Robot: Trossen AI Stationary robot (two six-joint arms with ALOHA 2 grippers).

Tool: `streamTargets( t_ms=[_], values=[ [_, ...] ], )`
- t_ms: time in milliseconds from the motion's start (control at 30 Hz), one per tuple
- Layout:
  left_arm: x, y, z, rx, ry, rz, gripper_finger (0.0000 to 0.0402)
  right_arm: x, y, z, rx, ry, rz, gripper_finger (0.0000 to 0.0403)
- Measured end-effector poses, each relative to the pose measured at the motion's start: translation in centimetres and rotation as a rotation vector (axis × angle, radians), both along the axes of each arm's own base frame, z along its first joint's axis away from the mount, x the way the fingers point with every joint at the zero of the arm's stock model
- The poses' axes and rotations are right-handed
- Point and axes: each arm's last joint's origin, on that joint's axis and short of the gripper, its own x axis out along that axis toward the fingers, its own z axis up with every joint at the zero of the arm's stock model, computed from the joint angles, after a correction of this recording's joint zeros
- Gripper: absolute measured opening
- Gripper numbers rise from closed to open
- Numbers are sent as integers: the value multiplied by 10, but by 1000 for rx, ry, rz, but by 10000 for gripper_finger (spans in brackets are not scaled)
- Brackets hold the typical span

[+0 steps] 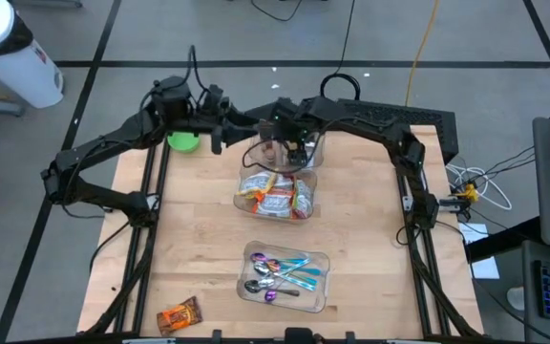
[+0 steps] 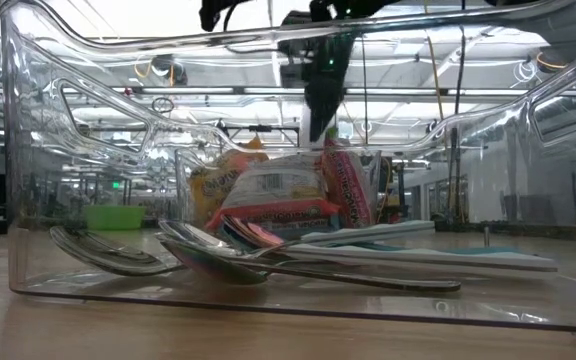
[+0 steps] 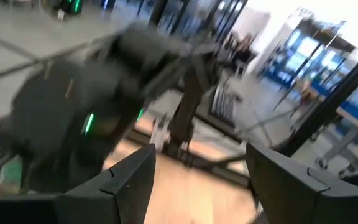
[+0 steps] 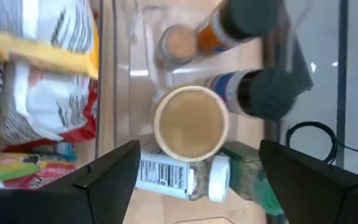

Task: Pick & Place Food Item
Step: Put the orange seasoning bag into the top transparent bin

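From above, the left hand (image 1: 220, 129) and the right hand (image 1: 289, 143) were seen together at the worktop's (image 1: 370, 239) far edge, the right one above a clear bin of bottles (image 1: 289, 153). A clear bin of snack packets (image 1: 277, 196) was placed mid-worktop, a cutlery tray (image 1: 285, 277) near the front edge, a green bowl (image 1: 183, 141) at the far left corner, and one orange snack packet (image 1: 179, 315) at the front left corner.

At worktop height, spoons (image 2: 218, 262) were seen inside the tray, with snack packets (image 2: 278, 195) behind.

In the left wrist view, the left hand's fingers (image 3: 129, 180) were spread, holding nothing.

In the right wrist view, the right hand's fingers (image 4: 110, 177) were spread over an open cup (image 4: 190, 123) among bottles.
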Motion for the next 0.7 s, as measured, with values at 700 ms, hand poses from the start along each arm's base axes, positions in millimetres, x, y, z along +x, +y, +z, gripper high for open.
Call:
streamTargets(
  t_ms=[700],
  values=[
    [-81,-69,-6,7,386,82,253,-53,58,57,336,-1017,-74,320]
  ],
)
